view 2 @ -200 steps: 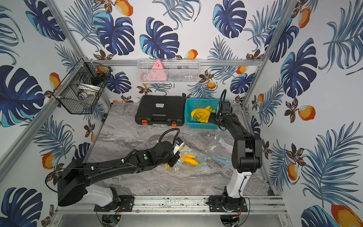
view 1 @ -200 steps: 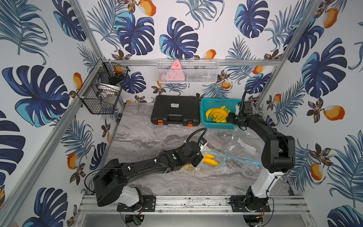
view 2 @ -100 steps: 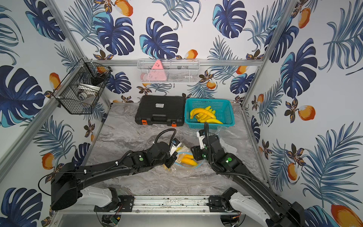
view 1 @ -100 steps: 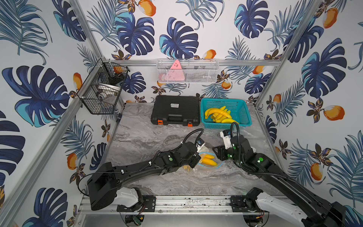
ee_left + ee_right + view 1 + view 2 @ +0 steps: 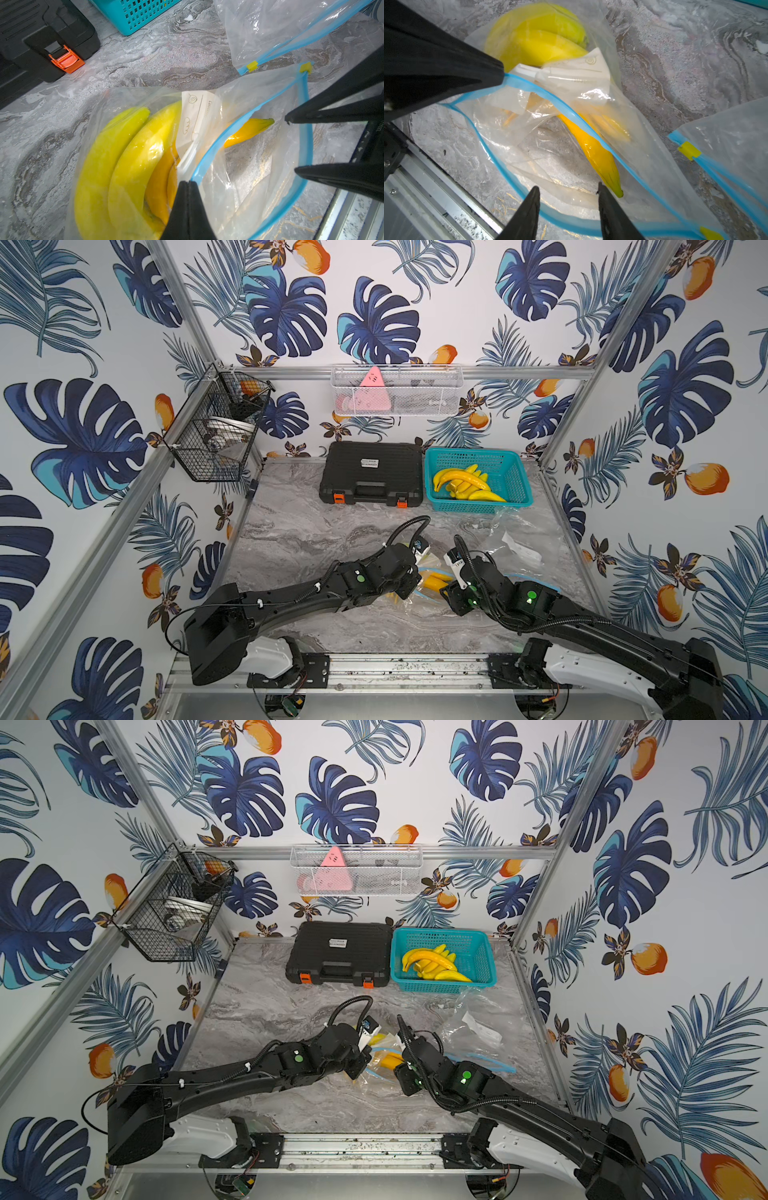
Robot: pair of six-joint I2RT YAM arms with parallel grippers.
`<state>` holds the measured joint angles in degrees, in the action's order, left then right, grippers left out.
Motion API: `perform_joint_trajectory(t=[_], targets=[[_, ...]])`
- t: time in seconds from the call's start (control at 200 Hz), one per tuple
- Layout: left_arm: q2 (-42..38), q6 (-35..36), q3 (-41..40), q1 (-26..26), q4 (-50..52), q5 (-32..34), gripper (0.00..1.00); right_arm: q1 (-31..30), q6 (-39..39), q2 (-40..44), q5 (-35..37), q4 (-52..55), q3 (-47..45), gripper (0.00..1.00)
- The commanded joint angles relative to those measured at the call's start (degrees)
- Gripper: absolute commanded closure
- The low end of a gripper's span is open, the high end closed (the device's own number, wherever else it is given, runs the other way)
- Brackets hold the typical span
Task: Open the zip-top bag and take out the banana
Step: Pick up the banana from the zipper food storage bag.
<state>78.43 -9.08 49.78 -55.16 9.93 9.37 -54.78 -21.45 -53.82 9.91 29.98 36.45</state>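
Marbled grey desk (image 5: 291, 539) carries the zip-top bag (image 5: 259, 166), mouth already open, left tool (image 5: 188, 182) clenched on its blue rim. Right tool (image 5: 568, 186), jaws parted and empty, sits at that mouth beside the orange banana (image 5: 593, 151) tip inside; next, straddle the tip and close.

place: lab robot cell | evidence: aluminium frame (image 5: 291, 369), leaf-print wall panels (image 5: 83, 323), robot arms (image 5: 291, 601) bolted to base rail (image 5: 407, 668)
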Motion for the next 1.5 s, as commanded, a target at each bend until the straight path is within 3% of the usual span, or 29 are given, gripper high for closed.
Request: perform_joint_trajectory(t=[0.0,0.305,0.445,0.53,0.671,0.776,1.086,1.251,1.496], targets=[[-0.61,-0.62,0.28,0.12,-0.72,-0.01,1.00,-0.07,-1.68,-1.88,4.03,-0.44,0.63,0.51],[-4.25,-0.85,-1.52,0.14,-0.64,-0.05,1.00,0.50,-0.68,-19.93,4.44,1.67,7.94,0.49],[-4.35,-1.07,-1.92,0.11,-0.84,-0.71,1.00,1.43,-2.83,-20.28,4.43,2.64,7.62,0.52],[-4.00,-1.46,-2.44,0.13,-1.38,-0.99,1.00,1.41,-4.45,-21.31,1.82,3.65,7.15,0.49],[-4.22,-2.17,-3.70,0.14,-2.83,-1.25,1.00,1.64,-7.04,-24.89,3.67,5.77,8.24,0.40],[-4.57,-2.36,-4.03,0.14,-2.77,-1.49,1.00,2.56,-7.19,-29.50,3.37,6.96,10.06,0.39],[-4.85,-3.29,-6.28,0.09,-4.52,-2.07,1.00,8.53,-4.43,-33.42,-3.49,5.03,11.02,0.37],[-5.36,-2.79,-6.76,0.14,-4.42,-1.71,1.00,7.76,-2.08,-37.93,-6.55,3.08,13.17,0.38],[-5.64,-2.75,-7.48,0.14,-4.47,-1.70,1.00,5.83,0.26,-37.85,-6.16,-0.18,13.91,0.40]])
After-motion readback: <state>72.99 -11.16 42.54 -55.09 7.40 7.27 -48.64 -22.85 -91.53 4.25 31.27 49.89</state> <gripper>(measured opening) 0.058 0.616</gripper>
